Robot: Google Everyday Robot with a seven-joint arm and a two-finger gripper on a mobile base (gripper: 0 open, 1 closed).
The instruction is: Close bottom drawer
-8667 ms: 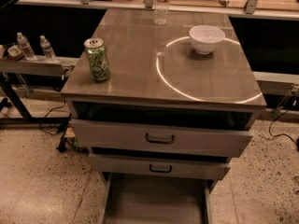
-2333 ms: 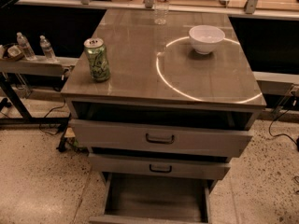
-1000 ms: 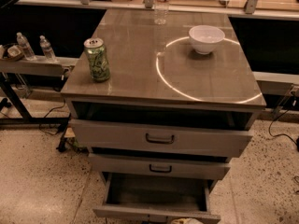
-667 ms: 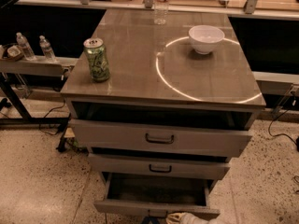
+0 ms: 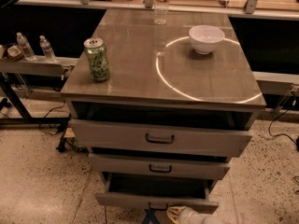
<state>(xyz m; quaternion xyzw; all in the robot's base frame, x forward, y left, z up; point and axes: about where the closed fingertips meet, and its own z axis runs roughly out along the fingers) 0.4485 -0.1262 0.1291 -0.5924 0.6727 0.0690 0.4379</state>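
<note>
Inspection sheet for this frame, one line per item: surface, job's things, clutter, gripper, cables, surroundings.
Surface: grey cabinet top, with a bright ring of reflected light.
Job's things: narrow grey metal bottom drawer stands partly open, its tray showing; small dark handle on the front. The two grey drawers above also stand slightly out.
Clutter: green drink can upright at front left; white bowl at back right; clear plastic bottle at the back edge.
Gripper: pale gripper at the lower frame edge, just in front of the bottom drawer's front, right of its handle.
Cables: dark cables on the floor on both sides.
Surroundings: speckled floor; two small bottles on a left side shelf.
</note>
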